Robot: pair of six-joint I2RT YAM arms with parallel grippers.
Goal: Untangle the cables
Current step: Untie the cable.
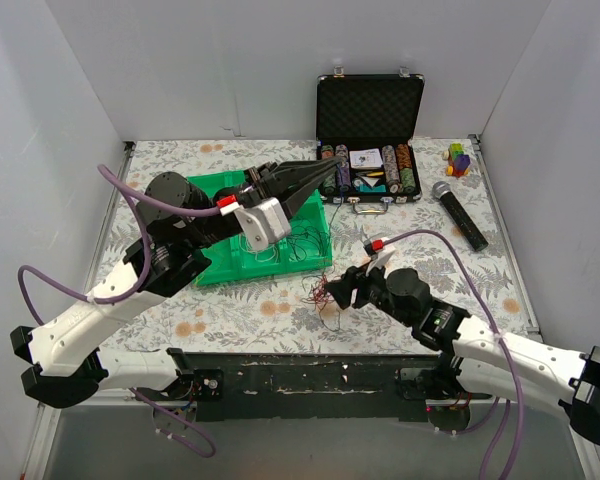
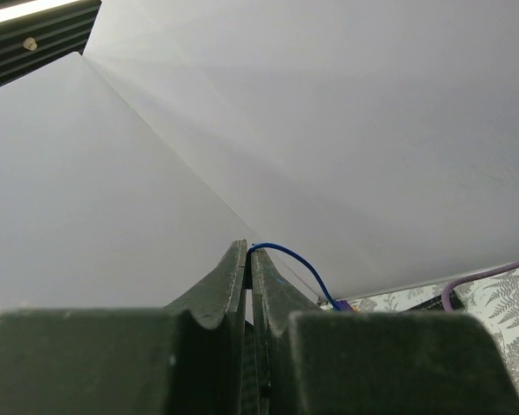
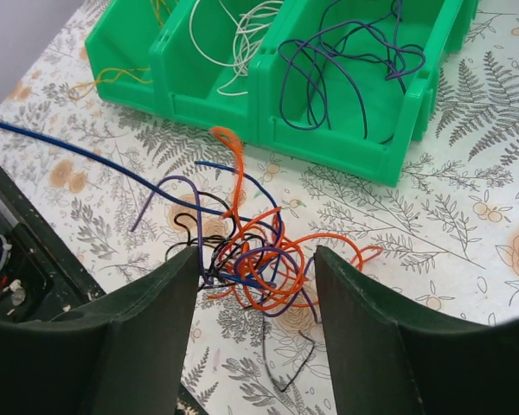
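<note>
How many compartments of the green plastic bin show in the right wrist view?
3: left compartment with yellow wire, middle compartment with white wires, right compartment with purple wires. More may be hidden.

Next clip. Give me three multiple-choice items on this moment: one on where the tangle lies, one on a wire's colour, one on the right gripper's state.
1. Where is the tangle? A on the table, in front of the bin; B inside the bin; C draped over an arm.
2. What colour is the wire that the left gripper pinches? A white; B blue; C green.
3. The right gripper is: A shut on a wire; B shut, empty; C open.
Answers: 1 A, it rests on the table outside the bin; 2 B, a blue wire comes out from between the closed fingertips; 3 C, its fingers stand apart over the tangle.
</note>
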